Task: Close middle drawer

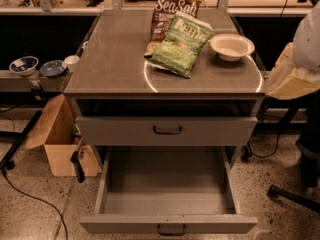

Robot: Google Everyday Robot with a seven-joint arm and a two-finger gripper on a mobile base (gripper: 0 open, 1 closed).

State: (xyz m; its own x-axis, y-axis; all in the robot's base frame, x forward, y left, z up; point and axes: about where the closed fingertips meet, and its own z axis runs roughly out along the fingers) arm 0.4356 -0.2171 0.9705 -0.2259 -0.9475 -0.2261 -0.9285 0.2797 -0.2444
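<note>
The middle drawer (165,186) is pulled far out toward me, with its deep grey box empty. Its flat front (125,225) with a small dark handle (171,229) is at the bottom edge of the view. Above it, the top drawer (120,131) sits slightly out, with a dark gap under the countertop. The lowest drawer is hidden under the open one. Only a white and tan part of my arm (292,71) shows, at the right edge beside the cabinet top and apart from the drawers. My gripper is partly in view there.
On the cabinet top (110,59) lie a green chip bag (182,44), a brown Sea Salt bag (167,9) and a white bowl (231,46). An open cardboard box (60,144) stands at the left on the floor. Small bowls (37,66) sit on a left shelf. A dark chair base (300,194) is at the right.
</note>
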